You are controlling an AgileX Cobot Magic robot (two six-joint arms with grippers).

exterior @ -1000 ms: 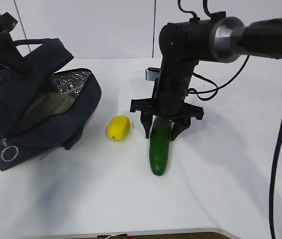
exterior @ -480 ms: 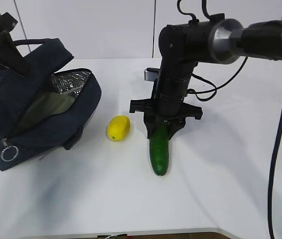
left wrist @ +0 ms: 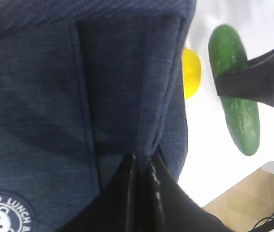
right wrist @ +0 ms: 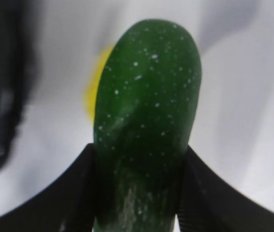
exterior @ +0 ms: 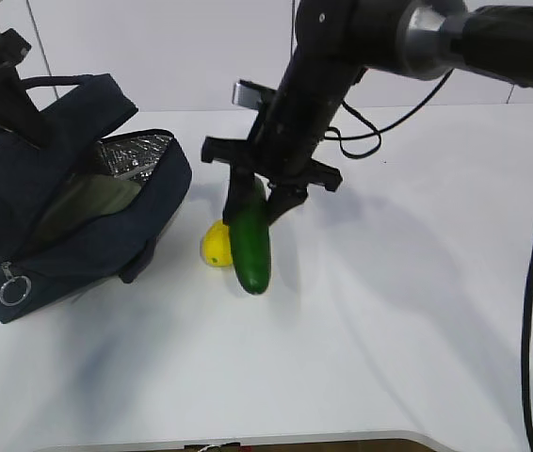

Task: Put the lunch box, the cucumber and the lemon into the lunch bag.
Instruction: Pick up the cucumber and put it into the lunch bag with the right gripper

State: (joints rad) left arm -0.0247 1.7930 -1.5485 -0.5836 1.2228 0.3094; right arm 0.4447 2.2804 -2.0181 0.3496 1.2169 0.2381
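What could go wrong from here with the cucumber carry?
1. The right gripper holds the cucumber near its upper end, so the long free end could pivot or slip out.
2. That hanging end is close to the lemon and could knock it rolling.
3. The lunch bag mouth, held by the left gripper, looks narrow with something pale green already inside; the cucumber may catch the rim.

Dark green cucumber point(exterior: 249, 243), yellow lemon point(exterior: 214, 246), navy lunch bag point(exterior: 22, 202)

Lemon point(exterior: 214, 247) half hidden — behind cucumber point(exterior: 249, 247).
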